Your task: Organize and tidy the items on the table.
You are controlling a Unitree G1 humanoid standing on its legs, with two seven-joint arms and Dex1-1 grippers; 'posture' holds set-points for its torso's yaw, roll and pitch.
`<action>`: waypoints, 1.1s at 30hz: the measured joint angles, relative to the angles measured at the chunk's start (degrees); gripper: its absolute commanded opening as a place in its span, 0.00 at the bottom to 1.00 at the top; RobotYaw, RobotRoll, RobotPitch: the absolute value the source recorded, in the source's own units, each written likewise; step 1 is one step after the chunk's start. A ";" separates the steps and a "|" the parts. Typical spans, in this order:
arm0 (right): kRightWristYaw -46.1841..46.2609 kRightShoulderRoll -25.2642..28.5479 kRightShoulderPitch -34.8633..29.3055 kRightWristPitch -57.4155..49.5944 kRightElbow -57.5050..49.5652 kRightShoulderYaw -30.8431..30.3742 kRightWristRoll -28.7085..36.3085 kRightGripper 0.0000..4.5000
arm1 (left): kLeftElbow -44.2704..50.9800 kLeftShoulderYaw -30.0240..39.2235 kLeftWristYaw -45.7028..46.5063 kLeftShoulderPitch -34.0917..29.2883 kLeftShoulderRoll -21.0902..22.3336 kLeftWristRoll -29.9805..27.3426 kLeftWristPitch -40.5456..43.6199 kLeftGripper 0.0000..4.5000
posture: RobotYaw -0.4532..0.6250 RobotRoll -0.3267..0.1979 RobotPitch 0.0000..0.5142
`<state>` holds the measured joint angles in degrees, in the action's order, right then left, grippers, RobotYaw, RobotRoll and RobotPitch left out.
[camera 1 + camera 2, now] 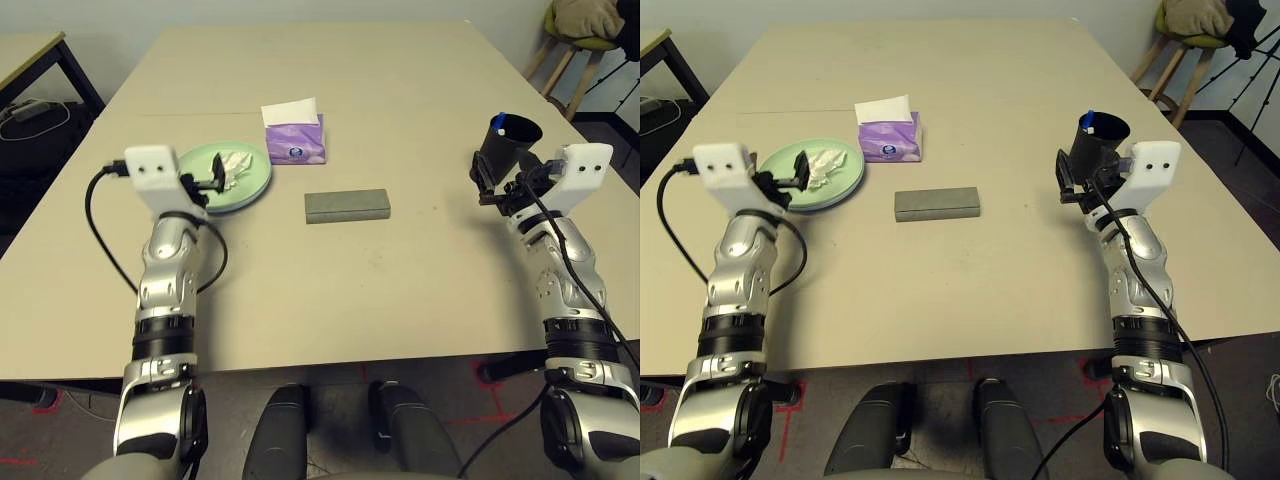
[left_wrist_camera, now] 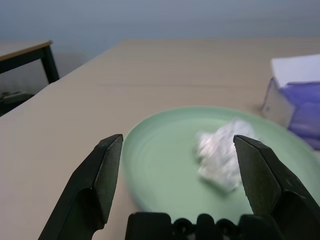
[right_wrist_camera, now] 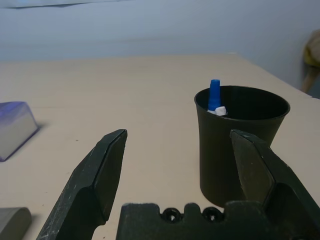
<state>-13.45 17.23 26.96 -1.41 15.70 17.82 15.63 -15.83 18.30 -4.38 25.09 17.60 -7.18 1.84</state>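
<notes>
A light green plate [image 1: 200, 165] lies at the table's left with a crumpled white tissue [image 1: 233, 166] on it. My left gripper [image 1: 212, 181] hovers open over the plate's near edge, just short of the tissue [image 2: 222, 155]. A purple tissue box [image 1: 294, 139] stands behind a grey glasses case [image 1: 347, 206] in the middle. At the right a black cup [image 1: 506, 147] stands upright with a blue-capped pen [image 3: 214, 96] in it. My right gripper [image 1: 487, 183] is open just in front of the cup [image 3: 235, 145], not touching it.
The beige table [image 1: 380, 290] stretches wide in front and behind the items. A black-legged side table [image 1: 40, 60] stands off the far left. A wooden stool [image 1: 570, 50] with a cushion is at the far right.
</notes>
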 measured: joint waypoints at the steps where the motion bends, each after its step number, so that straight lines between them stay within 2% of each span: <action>1: 0.78 0.10 -0.13 0.00 0.00 0.35 -0.05 0.99 | 0.19 0.20 -0.69 -0.69 0.33 -0.41 -0.51 1.00 | 0.56 0.62 0.20; 6: 2.10 2.43 -0.46 0.74 1.20 1.92 -0.03 0.99 | 0.01 0.75 -5.56 -2.01 2.09 -2.24 -3.58 1.00 | 0.55 0.62 0.20; 15: -4.55 5.27 -0.07 5.36 8.73 2.00 0.23 0.99 | -3.67 0.73 -13.73 -1.92 3.54 -5.93 -6.35 1.00 | 0.54 0.62 0.19; 22: -5.97 5.87 1.15 7.93 11.47 1.98 0.18 0.99 | -5.83 0.74 -14.42 -1.39 5.32 -6.04 -6.37 1.00 | 0.53 0.62 0.17; 33: -4.68 5.35 1.15 8.04 11.22 1.98 0.21 0.99 | -5.86 0.20 -12.57 -1.65 3.85 -5.91 -6.38 1.00 | 0.53 0.62 0.17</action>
<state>-18.13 22.58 28.12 6.63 26.93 19.80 15.85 -21.69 18.50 -16.95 23.45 21.45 -13.09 -4.54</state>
